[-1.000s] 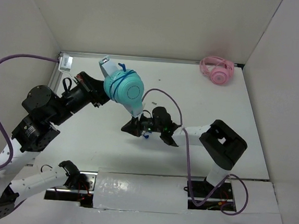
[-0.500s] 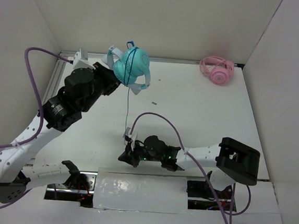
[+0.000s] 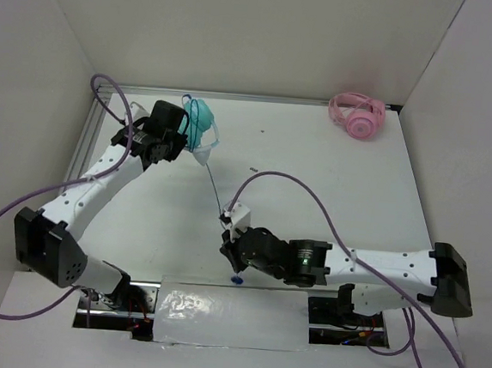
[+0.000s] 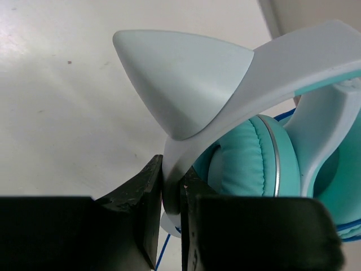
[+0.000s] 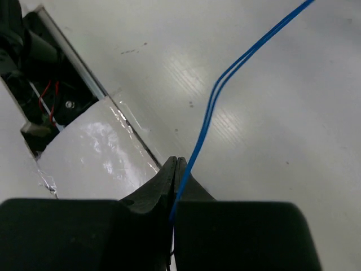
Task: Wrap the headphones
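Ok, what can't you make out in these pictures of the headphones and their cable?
- Top view: how many cable turns sit on the headphones. They are too small, and the left gripper covers one side.
- Left wrist view: much of the headphones, cut off by the right edge or hidden behind the headband.
- Right wrist view: the end of the cable past the shut right gripper, hidden by its fingers.

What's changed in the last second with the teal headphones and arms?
The left end effector carried the teal over-ear headphones with the pale headband toward the far left, turning them edge-on. The right end effector pulled toward the near edge and closed on the thin blue cable, drawing it taut. Unchanged: left grip on the headband, pink over-ear headphones far right.
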Motion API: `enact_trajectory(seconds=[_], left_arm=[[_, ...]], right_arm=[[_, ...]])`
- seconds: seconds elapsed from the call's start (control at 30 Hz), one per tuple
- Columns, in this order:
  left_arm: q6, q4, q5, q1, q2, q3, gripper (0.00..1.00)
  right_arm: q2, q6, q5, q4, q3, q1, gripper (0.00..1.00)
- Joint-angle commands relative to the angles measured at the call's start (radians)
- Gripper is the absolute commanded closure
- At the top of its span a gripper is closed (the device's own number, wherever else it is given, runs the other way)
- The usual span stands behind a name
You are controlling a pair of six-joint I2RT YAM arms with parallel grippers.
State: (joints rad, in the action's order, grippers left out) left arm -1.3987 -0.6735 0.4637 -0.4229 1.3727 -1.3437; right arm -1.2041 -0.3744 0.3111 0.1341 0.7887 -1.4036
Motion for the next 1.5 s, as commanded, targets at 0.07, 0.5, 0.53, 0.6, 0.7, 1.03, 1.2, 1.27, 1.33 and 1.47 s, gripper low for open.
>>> enact_trajectory(seconds=[0.07, 0.5, 0.53, 0.6, 0.7, 1.03, 1.2, 1.27, 1.33, 1.47], left_arm=[[-0.172, -0.029, -0.065, 0.082, 0.089, -0.054, 1.0], [-0.212, -0.086, -0.284, 0.131, 0.28, -0.174, 1.0], [-0.197, -0.062, -0.299, 0.136, 0.252, -0.16, 1.0], [-0.184, -0.025, -0.332, 0.144, 0.23, -0.141, 1.0], [-0.175, -0.038, -0.332, 0.145, 0.194, -0.153, 1.0], [-0.203, -0.09, -0.178, 0.096, 0.209, -0.115, 1.0], [-0.149, -0.069, -0.131, 0.041, 0.227, -0.065, 1.0], [-0.044, 0.018, -0.117, 0.02, 0.186, 0.012, 1.0], [0.109, 0.174, -0.129, -0.01, 0.099, 0.137, 1.0], [0.364, 0.458, -0.259, -0.04, -0.104, 0.381, 1.0]], right_arm=[[0.104, -0.109, 0.172, 0.366, 0.144, -0.044, 1.0], [0.0, 0.081, 0.056, 0.303, 0.258, -0.087, 1.0], [0.003, 0.081, 0.033, 0.289, 0.247, -0.075, 1.0], [0.002, 0.077, 0.0, 0.244, 0.203, -0.06, 1.0], [-0.035, 0.083, -0.067, 0.217, 0.198, -0.044, 1.0], [0.007, 0.219, -0.112, 0.248, 0.34, -0.113, 1.0], [0.04, 0.313, -0.055, 0.286, 0.443, -0.115, 1.0], [0.041, 0.347, 0.066, 0.328, 0.483, -0.112, 1.0], [0.055, 0.364, 0.159, 0.346, 0.507, -0.101, 1.0], [0.078, 0.434, 0.191, 0.352, 0.523, 0.045, 1.0]])
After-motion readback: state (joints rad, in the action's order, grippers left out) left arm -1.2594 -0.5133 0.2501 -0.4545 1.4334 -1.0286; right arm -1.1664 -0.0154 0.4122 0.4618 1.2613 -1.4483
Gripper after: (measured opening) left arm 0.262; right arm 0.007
